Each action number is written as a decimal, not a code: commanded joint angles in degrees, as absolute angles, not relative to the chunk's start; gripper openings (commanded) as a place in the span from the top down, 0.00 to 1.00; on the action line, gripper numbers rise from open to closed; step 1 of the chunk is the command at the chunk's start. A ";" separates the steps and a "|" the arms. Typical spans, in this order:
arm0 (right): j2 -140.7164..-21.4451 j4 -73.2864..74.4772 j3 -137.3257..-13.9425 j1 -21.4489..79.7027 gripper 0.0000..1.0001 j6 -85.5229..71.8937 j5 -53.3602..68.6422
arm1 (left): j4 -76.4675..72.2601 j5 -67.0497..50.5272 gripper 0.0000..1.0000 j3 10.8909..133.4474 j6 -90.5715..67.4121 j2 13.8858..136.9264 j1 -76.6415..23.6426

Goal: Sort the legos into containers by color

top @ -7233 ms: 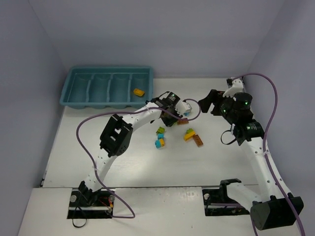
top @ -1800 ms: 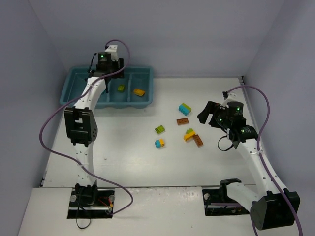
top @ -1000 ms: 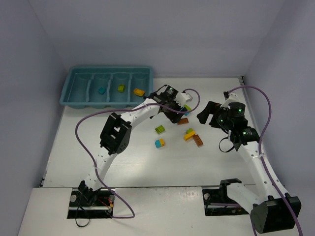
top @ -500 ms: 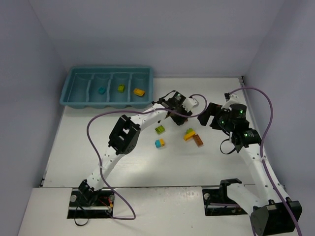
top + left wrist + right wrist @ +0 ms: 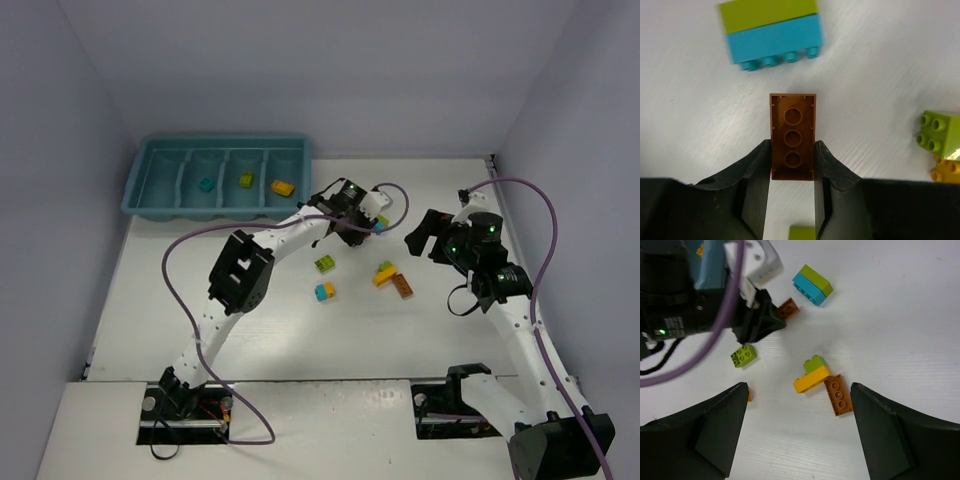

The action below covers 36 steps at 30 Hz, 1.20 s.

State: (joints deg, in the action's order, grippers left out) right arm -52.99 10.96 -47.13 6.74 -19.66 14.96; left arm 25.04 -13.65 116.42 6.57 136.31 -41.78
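While the right pincer [image 5: 798, 386] hangs wide apart and empty, the left pincer [image 5: 792, 150] is clamped on a flat brown brick [image 5: 792, 132] already moving with it just above the desk [image 5: 300, 330]. Next, I judge: lift it higher and carry it to the tray [image 5: 215, 145], likely its leftmost compartment.

We see a teal-blue tray [image 5: 150, 205] at 10 o'clock. Inside it: teal brick [image 5: 206, 184], lime brick [image 5: 246, 180], yellow-orange brick [image 5: 282, 187]. Table [image 5: 250, 330] is white w/ faint ribbed lines. Brown plate [image 5: 792, 136] sits btwn black L fingers [image 5: 755, 190]. At its 12 there's a lime-over-cyan block [image 5: 772, 31]; at its 3, a lime cube [image 5: 938, 131] on yellow-orange. 2nd brown plate [image 5: 840, 394] is the same shade. R fingers [image 5: 715, 435] are black. Cables [image 5: 164, 268] are purple; arms [image 5: 290, 232] white & black w/ green LEDs [image 5: 352, 186].
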 commanded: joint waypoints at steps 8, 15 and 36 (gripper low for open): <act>-56.16 6.94 -50.63 6.68 0.20 -17.76 14.06 | 20.94 -9.51 1.00 113.14 -3.33 112.34 -22.01; -57.48 4.92 -49.31 6.68 0.20 -17.14 14.59 | 14.94 4.66 1.00 110.30 -3.43 111.09 -5.10; -57.92 5.71 -48.52 6.68 0.20 -18.72 19.78 | 12.39 3.96 0.72 125.94 3.08 130.33 12.48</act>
